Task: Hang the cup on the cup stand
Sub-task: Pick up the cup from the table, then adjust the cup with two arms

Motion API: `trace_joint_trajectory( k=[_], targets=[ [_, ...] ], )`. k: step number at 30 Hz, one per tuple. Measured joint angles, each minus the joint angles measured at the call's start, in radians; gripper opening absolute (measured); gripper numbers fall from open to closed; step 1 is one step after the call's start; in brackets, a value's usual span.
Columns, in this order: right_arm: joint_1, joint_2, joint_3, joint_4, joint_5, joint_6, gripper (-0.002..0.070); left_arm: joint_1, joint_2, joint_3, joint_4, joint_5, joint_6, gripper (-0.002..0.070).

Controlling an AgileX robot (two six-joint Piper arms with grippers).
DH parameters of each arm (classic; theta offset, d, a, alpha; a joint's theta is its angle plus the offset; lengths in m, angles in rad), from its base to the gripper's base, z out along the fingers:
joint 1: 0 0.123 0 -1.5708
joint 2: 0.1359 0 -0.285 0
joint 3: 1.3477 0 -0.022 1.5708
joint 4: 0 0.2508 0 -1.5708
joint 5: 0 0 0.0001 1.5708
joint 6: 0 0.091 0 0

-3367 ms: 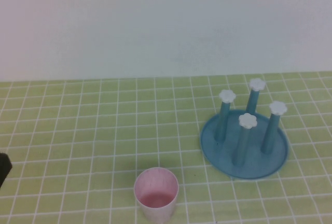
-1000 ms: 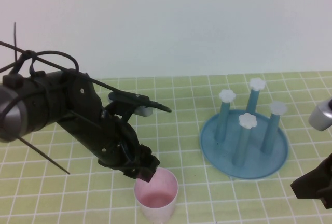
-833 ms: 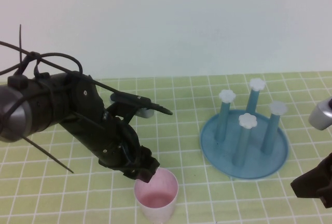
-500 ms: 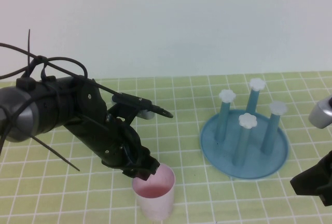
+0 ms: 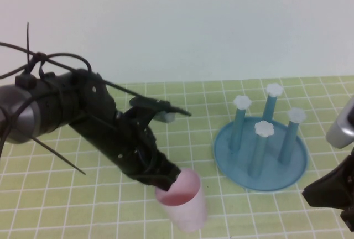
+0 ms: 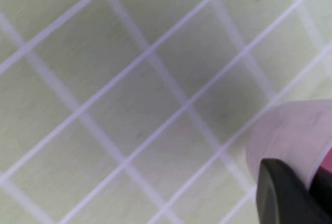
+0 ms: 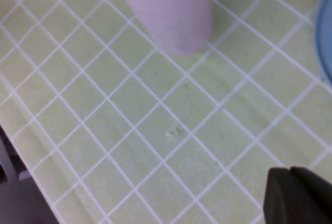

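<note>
High view: left gripper (image 5: pixel 166 179) is clamped on the cup's (image 5: pixel 184 200) rim, tilted, left of the stand (image 5: pixel 260 156). Right gripper (image 5: pixel 326 197) waits clenched, empty. Hanging remains undone.

My left gripper (image 5: pixel 166 177) hides part of the cup's (image 5: pixel 185 203) rim. My right gripper (image 5: pixel 332 195) is cut off at the picture's edge.

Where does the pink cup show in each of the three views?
High view: cup at bottom centre, tilted, its rim pinched by the left gripper.
Left wrist view: cup at the lower right edge, beside a dark finger.
Right wrist view: cup at top centre.
Shared landmark: green grid tablecloth.
</note>
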Motion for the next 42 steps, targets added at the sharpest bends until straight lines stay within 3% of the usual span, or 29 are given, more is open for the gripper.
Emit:
trace_joint_trajectory(
  k=[5, 8, 16, 21, 42],
  targets=[
    [0.029, 0.000, 0.000, 0.097, -0.002, -0.191, 0.0001, 0.000, 0.000, -0.086, -0.130, 0.098, 0.068, 0.0012],
    [0.057, 0.000, 0.000, 0.175, -0.002, -0.319, 0.0053, 0.000, -0.002, -0.148, -0.162, 0.169, 0.078, 0.0011],
    [0.086, 0.000, 0.000, 0.277, -0.118, -0.509, 0.0412, 0.002, -0.002, -0.299, -0.164, 0.276, 0.051, 0.0011],
    [0.088, 0.000, 0.000, 0.346, -0.139, -0.643, 0.0554, 0.002, -0.002, -0.355, -0.164, 0.345, 0.021, 0.0011],
    [0.088, 0.149, 0.000, 0.462, -0.174, -0.699, 0.0580, 0.002, -0.002, -0.372, -0.234, 0.352, 0.015, 0.0011]
  ],
)
